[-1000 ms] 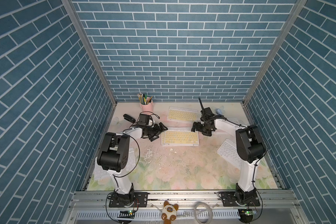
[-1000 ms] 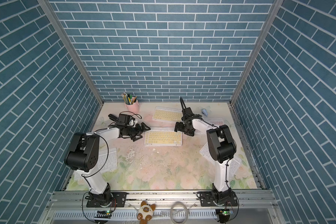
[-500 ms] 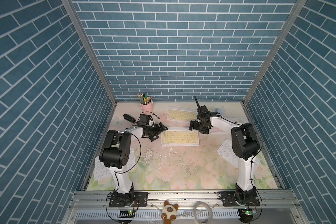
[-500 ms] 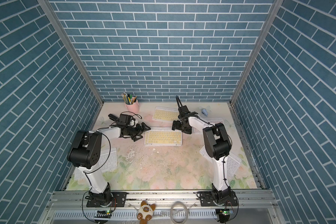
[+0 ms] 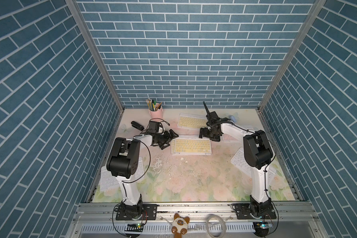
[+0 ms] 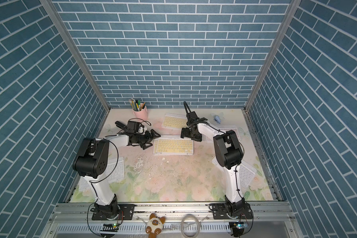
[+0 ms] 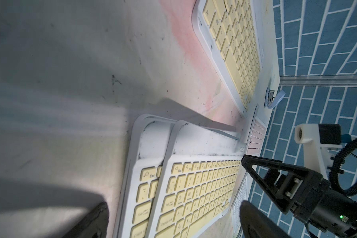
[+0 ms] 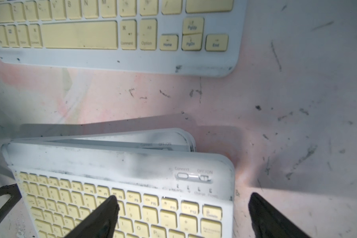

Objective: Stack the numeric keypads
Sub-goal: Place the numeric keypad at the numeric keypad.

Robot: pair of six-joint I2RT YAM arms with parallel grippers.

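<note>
Two yellow keypads already lie as a stack (image 5: 191,146) at the centre of the desk (image 5: 183,181). The upper one is shifted and slightly turned, so the lower frame shows at the 9 o'clock end.

Your left jaws stand wide and empty just beside that end. Your right jaws, also wide and empty, straddle the stack's 3 o'clock end near its back corner.

Squaring the pair looks like the step in hand. Bring both sets of jaws low against the short ends and press inward gently, because thin frames like these could ride over each other or skate on the desk.

Count, left to right:
- one first white keypad (image 5: 109,179) at 8 o'clock, partly under the left arm (image 5: 123,156)
- one black stapler (image 5: 136,125) at 10
- one pencil cup (image 5: 156,113) at 11
- two keypads in the stack
- one yellow keypad (image 5: 191,121) at 12
- one light-blue stapler (image 5: 233,118) at 1
- one pink keypad (image 5: 232,137) at 3
- one second white keypad (image 5: 238,161) at 4

That makes six keypads in all.
</note>
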